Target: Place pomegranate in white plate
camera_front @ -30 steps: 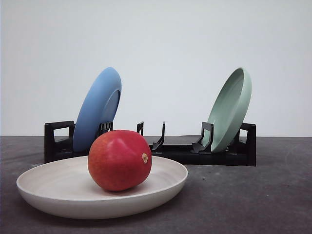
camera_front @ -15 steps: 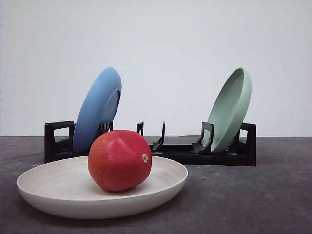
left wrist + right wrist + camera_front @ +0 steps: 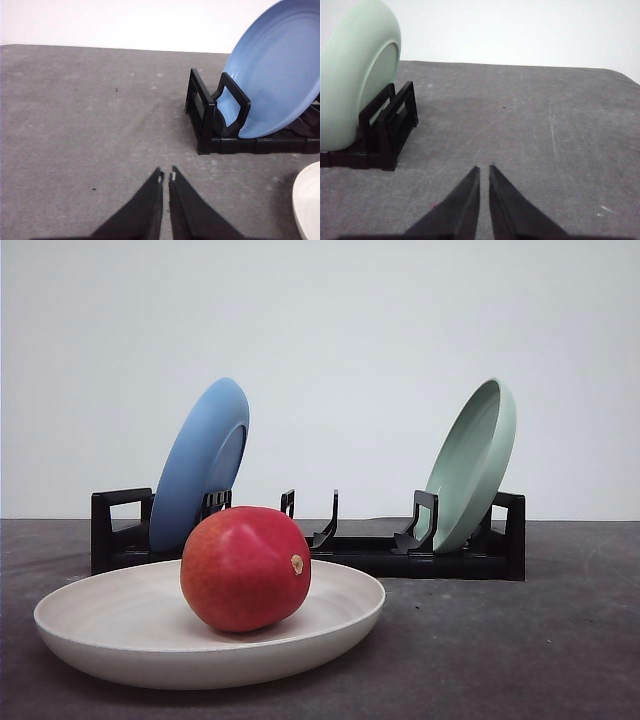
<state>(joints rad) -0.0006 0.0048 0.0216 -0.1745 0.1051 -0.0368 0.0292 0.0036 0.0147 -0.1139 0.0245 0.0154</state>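
The red pomegranate (image 3: pixel 246 568), tan stem nub facing right, rests inside the white plate (image 3: pixel 90 625) near the front of the table, left of centre. An edge of that white plate (image 3: pixel 307 205) shows in the left wrist view. My left gripper (image 3: pixel 166 176) is shut with nothing in it, hovering over bare grey table off the blue plate's end of the rack. Over bare table beyond the green plate's end, my right gripper (image 3: pixel 484 170) is also shut and holds nothing.
A black dish rack (image 3: pixel 470 552) stands behind the white plate. It holds a blue plate (image 3: pixel 200 462) upright on the left and a pale green plate (image 3: pixel 472 462) on the right. The blue plate (image 3: pixel 280 75) and green plate (image 3: pixel 355 75) sit close to each wrist.
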